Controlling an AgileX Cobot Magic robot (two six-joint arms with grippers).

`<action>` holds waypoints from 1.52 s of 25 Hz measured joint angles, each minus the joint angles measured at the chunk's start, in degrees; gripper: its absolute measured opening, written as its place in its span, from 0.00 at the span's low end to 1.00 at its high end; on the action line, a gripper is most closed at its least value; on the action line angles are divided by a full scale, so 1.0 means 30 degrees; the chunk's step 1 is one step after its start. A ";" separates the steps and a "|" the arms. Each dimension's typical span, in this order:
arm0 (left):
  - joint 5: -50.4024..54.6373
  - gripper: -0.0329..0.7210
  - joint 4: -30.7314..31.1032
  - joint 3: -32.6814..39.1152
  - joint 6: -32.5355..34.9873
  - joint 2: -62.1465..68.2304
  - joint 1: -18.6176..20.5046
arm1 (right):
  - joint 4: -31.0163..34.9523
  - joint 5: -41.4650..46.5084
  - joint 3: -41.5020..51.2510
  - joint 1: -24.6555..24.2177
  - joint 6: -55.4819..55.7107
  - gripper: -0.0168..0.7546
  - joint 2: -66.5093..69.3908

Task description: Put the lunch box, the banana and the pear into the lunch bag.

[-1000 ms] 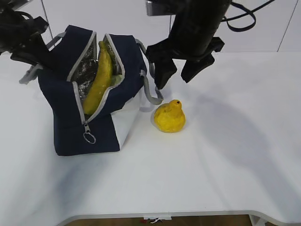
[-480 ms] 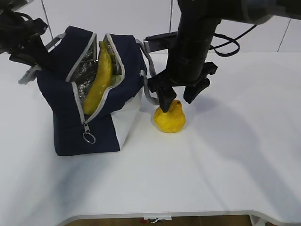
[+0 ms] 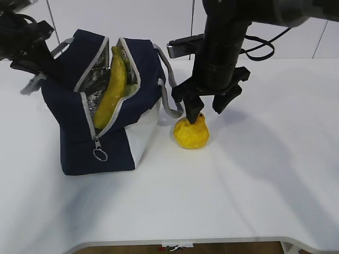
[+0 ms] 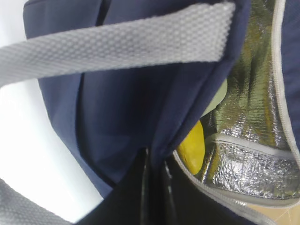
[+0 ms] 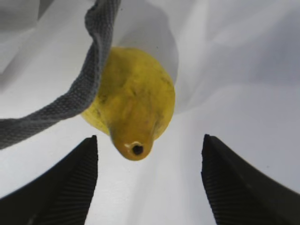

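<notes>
The navy lunch bag [image 3: 106, 132] stands open at the left, foil lining showing. The banana [image 3: 112, 87] leans inside it, its tip poking out. Beside the banana shows a pale green sliver of the lunch box [image 4: 217, 95] lid. My left gripper [image 4: 157, 161] is shut on the bag's navy rim, holding the mouth open; in the exterior view it is at the far left [image 3: 41, 59]. The pear [image 3: 192, 132] sits on the table right of the bag. My right gripper [image 3: 206, 111] hangs open just over it, the pear [image 5: 133, 103] top near its left finger.
The bag's grey webbing handle [image 5: 89, 89] loops down across the pear's left side, close to my right gripper's left finger. Another grey handle [image 4: 117, 42] crosses the left wrist view. The white table [image 3: 254, 180] spreads to the right and front.
My right gripper has come down from above the table to just over the pear, still open. The left gripper, the bag and the banana have not moved.
</notes>
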 joint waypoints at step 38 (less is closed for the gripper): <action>0.0250 0.03 0.0071 0.0000 0.0000 0.0000 0.0000 | -0.0671 -0.0284 -0.0407 0.0000 0.0019 0.40 0.0995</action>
